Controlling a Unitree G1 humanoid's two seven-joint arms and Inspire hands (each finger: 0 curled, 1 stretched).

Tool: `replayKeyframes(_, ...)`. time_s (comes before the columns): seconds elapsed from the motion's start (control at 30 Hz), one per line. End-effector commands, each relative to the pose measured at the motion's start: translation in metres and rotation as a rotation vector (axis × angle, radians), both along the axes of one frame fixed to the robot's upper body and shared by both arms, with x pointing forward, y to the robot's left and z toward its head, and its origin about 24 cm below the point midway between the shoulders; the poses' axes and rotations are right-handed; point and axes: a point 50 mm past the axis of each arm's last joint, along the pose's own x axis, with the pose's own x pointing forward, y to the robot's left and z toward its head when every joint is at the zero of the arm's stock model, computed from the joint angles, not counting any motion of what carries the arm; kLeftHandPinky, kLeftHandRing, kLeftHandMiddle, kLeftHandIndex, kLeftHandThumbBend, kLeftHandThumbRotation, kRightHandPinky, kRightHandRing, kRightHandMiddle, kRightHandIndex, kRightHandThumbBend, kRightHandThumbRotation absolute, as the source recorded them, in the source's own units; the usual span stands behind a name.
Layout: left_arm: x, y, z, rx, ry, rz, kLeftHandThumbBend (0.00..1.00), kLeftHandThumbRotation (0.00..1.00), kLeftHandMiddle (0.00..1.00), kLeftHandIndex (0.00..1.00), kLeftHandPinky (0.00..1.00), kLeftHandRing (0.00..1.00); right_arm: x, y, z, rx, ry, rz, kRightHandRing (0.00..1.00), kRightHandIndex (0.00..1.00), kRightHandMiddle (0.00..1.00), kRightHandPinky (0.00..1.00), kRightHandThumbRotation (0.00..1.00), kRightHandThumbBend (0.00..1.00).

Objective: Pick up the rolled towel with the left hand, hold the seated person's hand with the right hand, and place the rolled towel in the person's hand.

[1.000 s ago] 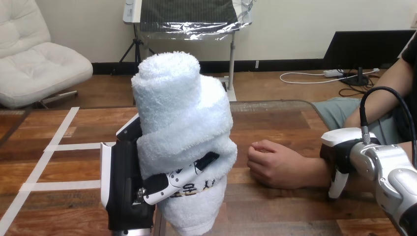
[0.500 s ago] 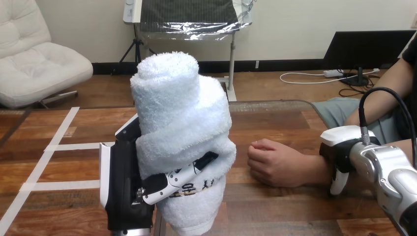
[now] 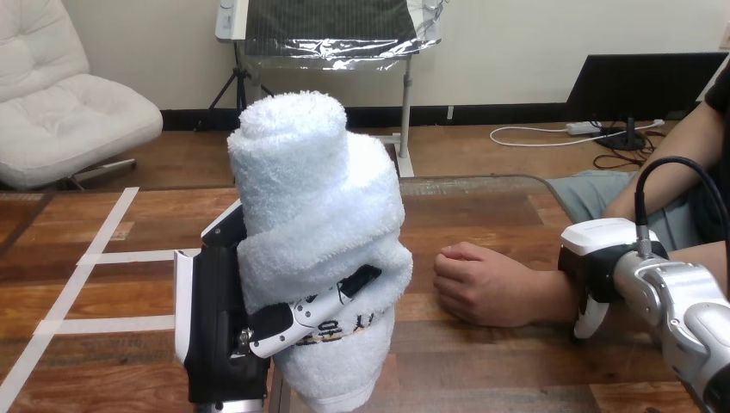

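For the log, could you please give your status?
Left hand shut on rolled towel, upright. Right hand over person's wrist, grip unclear. Person's hand closed; path clear.

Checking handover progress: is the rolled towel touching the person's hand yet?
Apart. Head view shows a strip of bare table between the rolled towel, gripped by the left hand, and the person's hand.

Bright, even light; soft sheen on table (image 3: 482, 215); faint shadow under person's hand (image 3: 482, 286).
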Motion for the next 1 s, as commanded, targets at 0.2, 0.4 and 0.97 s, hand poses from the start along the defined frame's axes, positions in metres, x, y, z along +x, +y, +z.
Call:
replayKeyframes(0.2,-0.003,-0.003,0.008,-0.055,-0.031,0.014,0.62,0.00,0.40,0.48,0.26,0.33,-0.008,-0.009,-0.004,0.067,-0.032,-0.042,0.29,0.41,0.40,0.18,0.00,0.64)
replayKeyframes(0.4,-0.002,-0.003,0.007,-0.057,-0.035,0.001,0.62,0.00,0.41,0.48,0.26,0.34,-0.007,-0.011,0.008,0.107,-0.093,-0.021,0.27,0.37,0.38,0.17,0.00,0.68)
replayKeyframes(0.97,0.006,-0.008,0.004,-0.038,-0.035,-0.036,0.62,0.00,0.43,0.49,0.28,0.36,-0.007,-0.007,0.052,0.154,-0.218,-0.002,0.31,0.46,0.41,0.23,0.00,0.69)
